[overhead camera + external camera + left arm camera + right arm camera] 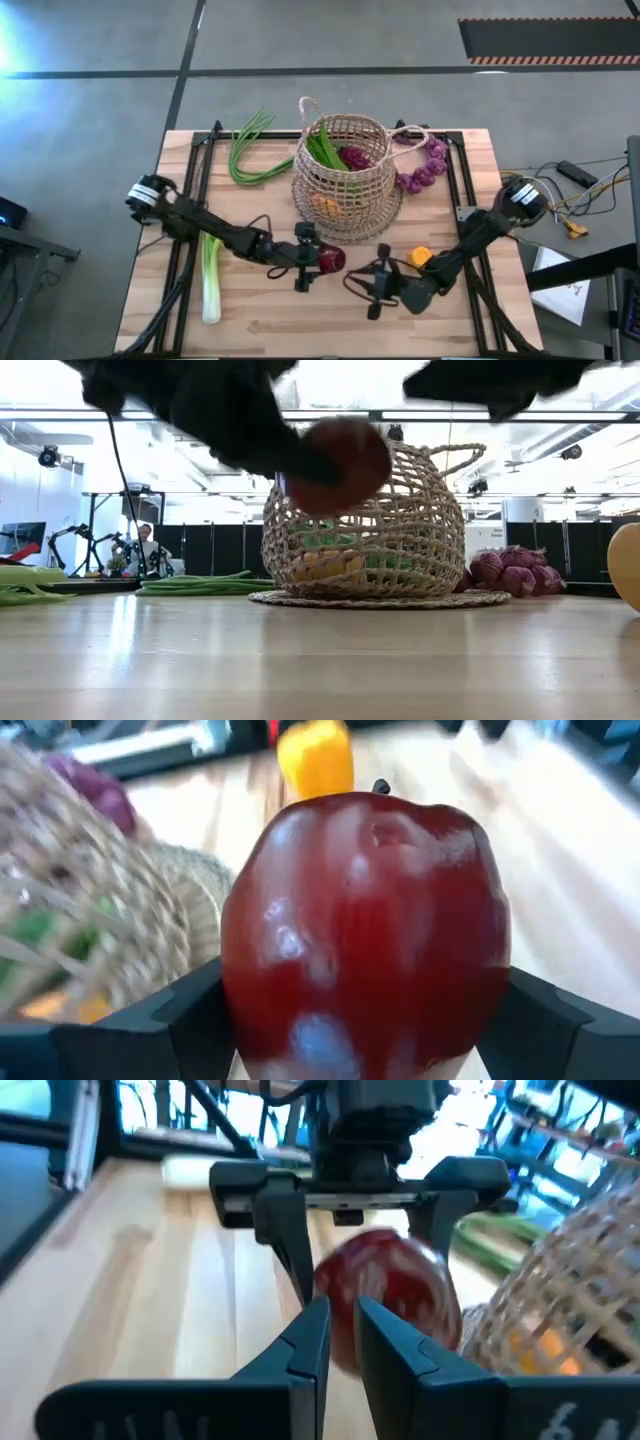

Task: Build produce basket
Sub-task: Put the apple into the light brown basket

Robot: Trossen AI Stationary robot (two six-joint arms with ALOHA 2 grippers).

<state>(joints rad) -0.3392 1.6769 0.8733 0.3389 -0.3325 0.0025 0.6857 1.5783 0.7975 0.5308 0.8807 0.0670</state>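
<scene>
Right now the glossy dark red apple (331, 260) sits clamped between my left gripper (318, 262) fingers, lifted just in front of the round tan wicker basket (345, 170). My right gripper (372, 285) hangs nearby, pinched shut on nothing.

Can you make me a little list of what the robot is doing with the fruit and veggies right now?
Left claw: closed on the shiny dark red round apple-like fruit, lifted off the table
Right claw: shut, empty, close to the left claw
Big round tan wicker basket: holds green leaves, something purple, something orange
Purple onion string: on the table, right of the basket
Pale green leek: on the table, left side
Small yellow-orange pepper: by the right arm
</scene>
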